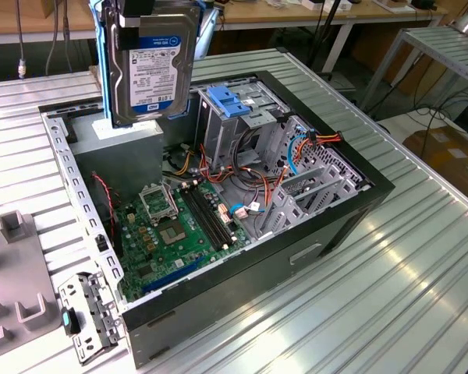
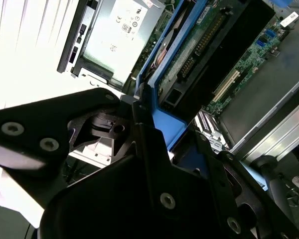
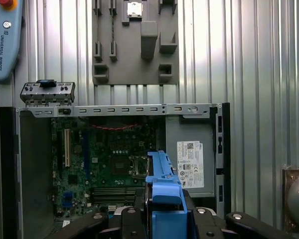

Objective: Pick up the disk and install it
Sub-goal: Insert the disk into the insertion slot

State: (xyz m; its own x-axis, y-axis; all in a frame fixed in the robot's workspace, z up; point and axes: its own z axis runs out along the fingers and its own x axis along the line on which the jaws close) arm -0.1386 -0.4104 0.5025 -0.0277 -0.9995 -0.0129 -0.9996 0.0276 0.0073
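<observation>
The gripper [image 1: 140, 15] is clamped on the disk [image 1: 152, 70] and holds it in the air above the open computer case [image 1: 335, 226]. In the exterior view the disk stands upright on its short edge, with the white label facing the camera and a blue rail along each long side. It hangs over the part of the case toward the exterior view's left, just beside the grey power box [image 1: 132, 148], and close to the metal cage [image 1: 242, 125] with the blue latch [image 1: 228, 103] on top. In the first wrist view the black fingers [image 3: 139, 216] press on both sides of the blue rail of the disk [image 3: 162, 179], and below it the green board [image 3: 104, 159] and the grey power box [image 3: 189, 164] are seen. The case lies on its side on a ribbed metal table [image 1: 390, 296]. A grey holder plate [image 3: 134, 50] lies on the table beside the case.
</observation>
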